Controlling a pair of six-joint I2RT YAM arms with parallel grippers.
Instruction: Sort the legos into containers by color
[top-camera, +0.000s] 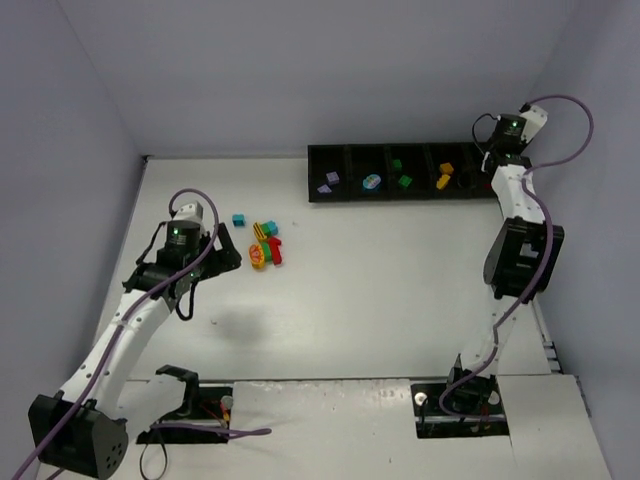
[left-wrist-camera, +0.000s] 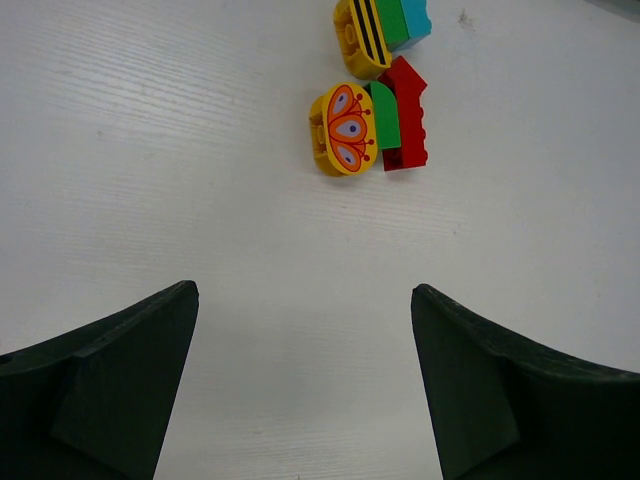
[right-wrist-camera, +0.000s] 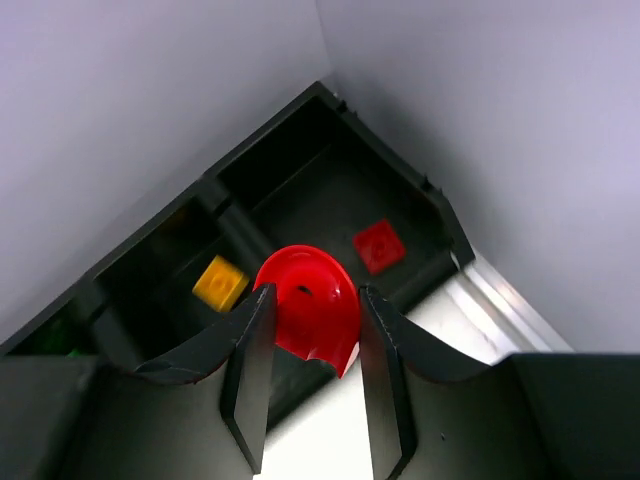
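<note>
A white desk (top-camera: 380, 300) carries a black tray (top-camera: 345, 199) along its far edge, reaching toward the far right corner. Its row of bins holds a lilac brick (top-camera: 329, 180), a round piece (top-camera: 371, 182) with a print too small to read, green bricks (top-camera: 405, 181), two yellow bricks (top-camera: 444, 178) and, in the end bin, a square red brick (right-wrist-camera: 379, 245). Over that end bin the right claw (right-wrist-camera: 315, 295) is clamped on a glossy rounded red brick (right-wrist-camera: 318, 280), held above the tray. The left claw (left-wrist-camera: 303, 290) hangs with fingers spread wide, holding nothing, over the desk's left half, near a loose cluster. There a yellow butterfly brick (left-wrist-camera: 342, 130), printed in orange, red and blue, touches a green wedge (left-wrist-camera: 384, 115), itself against a red studded brick (left-wrist-camera: 408, 115). Just beyond them lies a yellow striped brick (left-wrist-camera: 362, 35) with black bars, joined to green and teal pieces. A lone teal brick (top-camera: 239, 219) sits beside the cluster, toward the left edge.
</note>
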